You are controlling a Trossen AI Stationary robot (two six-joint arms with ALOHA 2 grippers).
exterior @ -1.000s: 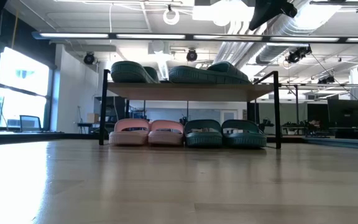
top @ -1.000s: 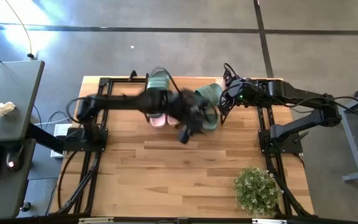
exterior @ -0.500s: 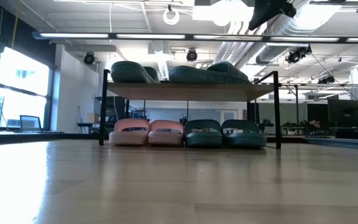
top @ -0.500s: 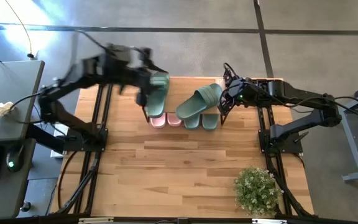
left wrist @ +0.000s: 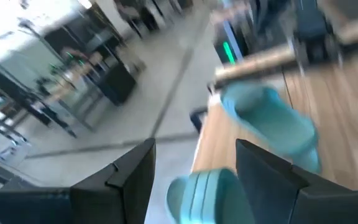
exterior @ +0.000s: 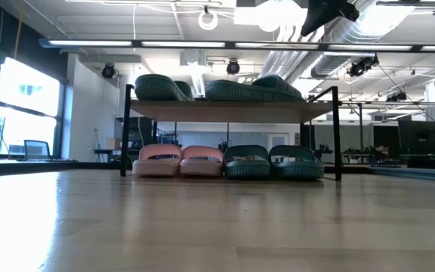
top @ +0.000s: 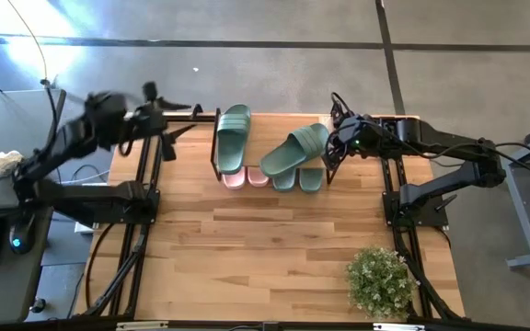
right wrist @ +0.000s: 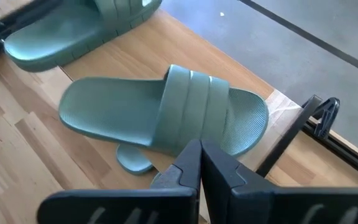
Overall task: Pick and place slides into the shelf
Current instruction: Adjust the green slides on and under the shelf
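The shelf (top: 217,147) stands at the far edge of the counter (top: 274,248). On its top plank lie two green slides (top: 233,136), one straight, one (top: 294,150) angled; below sit a pink pair (exterior: 180,160) and a green pair (exterior: 273,161). The left end effector (top: 168,118) hangs off to the shelf's left, fingers wide and empty. The right end effector (top: 335,138), pressed shut, hovers beside the angled slide.

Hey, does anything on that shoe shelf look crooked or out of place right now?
Yes. On the shelf's top, one green slide lies diagonally, while the other green slide sits straight. The four below look evenly lined up.
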